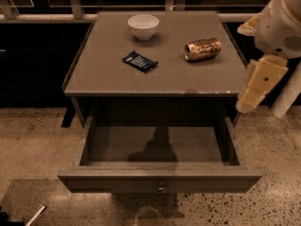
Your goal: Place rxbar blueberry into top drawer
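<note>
The rxbar blueberry (pixel 139 61) is a dark navy wrapper with white lettering, lying flat on the cabinet top, left of centre. The top drawer (pixel 160 179) is pulled out wide below it; its inside is bare and a small round knob (pixel 161 189) sits on its front panel. My gripper (pixel 257 84), a cream-coloured part below the white arm (pixel 281 25), hangs off the cabinet's right edge, above the drawer's right side. It is far from the bar and holds nothing that I can see.
A white bowl (pixel 143 26) stands at the back of the cabinet top (pixel 99 79). A gold-brown can (pixel 202 49) lies on its side to the right of the bar. A rail (pixel 42 18) runs behind the cabinet. Speckled floor surrounds the open drawer.
</note>
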`<state>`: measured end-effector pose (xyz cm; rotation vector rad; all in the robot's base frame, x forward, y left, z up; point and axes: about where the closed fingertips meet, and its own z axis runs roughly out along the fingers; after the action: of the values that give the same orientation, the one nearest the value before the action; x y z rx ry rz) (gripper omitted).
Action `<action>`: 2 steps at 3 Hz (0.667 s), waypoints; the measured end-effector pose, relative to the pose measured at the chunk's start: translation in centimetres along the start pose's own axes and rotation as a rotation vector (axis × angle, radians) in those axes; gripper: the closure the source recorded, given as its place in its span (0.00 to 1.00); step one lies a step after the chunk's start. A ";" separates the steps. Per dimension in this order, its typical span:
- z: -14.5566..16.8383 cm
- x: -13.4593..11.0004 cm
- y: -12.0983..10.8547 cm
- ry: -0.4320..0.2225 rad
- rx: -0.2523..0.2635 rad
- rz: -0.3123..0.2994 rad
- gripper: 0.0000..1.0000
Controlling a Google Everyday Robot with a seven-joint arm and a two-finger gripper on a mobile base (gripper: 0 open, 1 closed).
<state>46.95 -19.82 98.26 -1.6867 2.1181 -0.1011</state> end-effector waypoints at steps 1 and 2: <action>4.8 -2.0 -2.8 -0.102 0.009 0.017 0.00; 10.2 -3.7 -4.8 -0.165 -0.007 0.029 0.00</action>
<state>55.78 -15.45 91.65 -1.6096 2.0214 0.0529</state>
